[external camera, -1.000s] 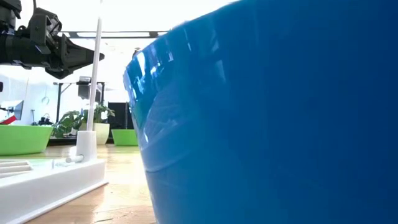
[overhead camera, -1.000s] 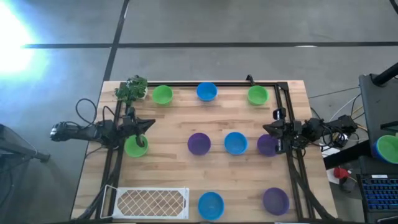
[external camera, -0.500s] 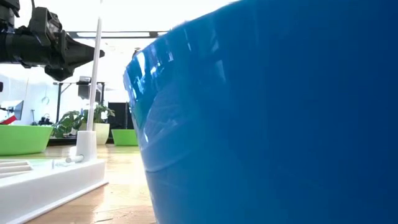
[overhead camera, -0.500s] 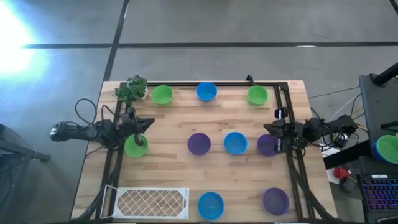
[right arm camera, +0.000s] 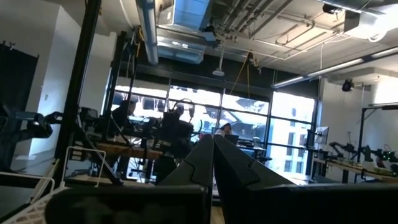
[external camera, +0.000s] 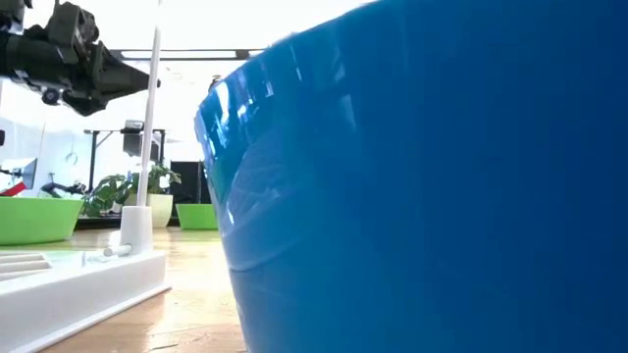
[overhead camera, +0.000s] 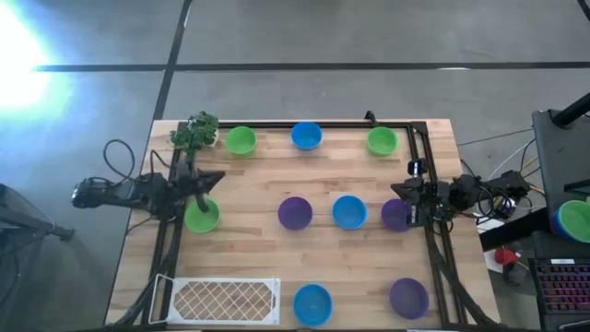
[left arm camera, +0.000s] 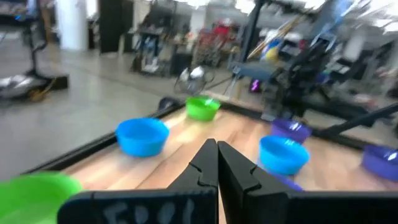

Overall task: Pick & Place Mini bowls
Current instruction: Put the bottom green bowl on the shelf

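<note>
Left fingers (overhead camera: 218,176): pressed together, empty, apparently above a green bowl (overhead camera: 201,218).
Right fingers (overhead camera: 395,189): pressed together, empty, beside a purple bowl (overhead camera: 395,215).

**Two dark arms with pointed tips**

Both arms are black, built of blocky jointed segments. Each end effector, the left end effector (overhead camera: 216,178) and the right end effector (overhead camera: 395,188), has two flat black fingers (left arm camera: 205,163) that taper to a narrow wedge. Black cables loop loosely off each arm's rear, and the right arm carries a small blue spot
</note>
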Robot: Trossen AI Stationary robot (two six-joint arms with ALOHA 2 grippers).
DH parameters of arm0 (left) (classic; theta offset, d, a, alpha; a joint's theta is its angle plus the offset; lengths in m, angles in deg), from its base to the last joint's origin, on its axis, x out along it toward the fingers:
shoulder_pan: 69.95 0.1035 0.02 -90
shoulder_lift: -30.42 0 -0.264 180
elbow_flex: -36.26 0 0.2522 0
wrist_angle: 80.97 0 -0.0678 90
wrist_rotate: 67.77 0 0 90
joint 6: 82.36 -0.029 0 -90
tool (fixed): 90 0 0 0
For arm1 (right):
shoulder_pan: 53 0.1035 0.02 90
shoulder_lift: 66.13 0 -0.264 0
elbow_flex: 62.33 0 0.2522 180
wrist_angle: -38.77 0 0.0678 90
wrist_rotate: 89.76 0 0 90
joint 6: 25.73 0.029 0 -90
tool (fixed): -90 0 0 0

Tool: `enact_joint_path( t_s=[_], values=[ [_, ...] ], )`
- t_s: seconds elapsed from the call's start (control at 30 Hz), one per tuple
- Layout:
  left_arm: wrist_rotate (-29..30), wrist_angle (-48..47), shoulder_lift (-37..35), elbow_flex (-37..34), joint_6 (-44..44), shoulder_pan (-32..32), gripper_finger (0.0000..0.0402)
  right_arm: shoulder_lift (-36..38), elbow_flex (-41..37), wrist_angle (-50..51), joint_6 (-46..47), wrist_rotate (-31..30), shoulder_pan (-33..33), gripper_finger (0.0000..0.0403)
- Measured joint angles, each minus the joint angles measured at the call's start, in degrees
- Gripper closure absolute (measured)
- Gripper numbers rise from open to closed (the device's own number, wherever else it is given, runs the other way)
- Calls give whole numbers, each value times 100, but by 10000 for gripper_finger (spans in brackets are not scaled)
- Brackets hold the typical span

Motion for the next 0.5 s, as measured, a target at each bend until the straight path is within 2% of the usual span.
enact_joint_path(
  t_s=[0.3, 0.5],
  values=[
    [143, -1310, 1254, 1120, 1387, 0, 401, -4, 0, 6, 105, 1, 0, 394],
    [9, -2950, 2390, 2116, 2534, 0, 401, -4, 0, 5, 109, 1, 0, 394]
  ],
)
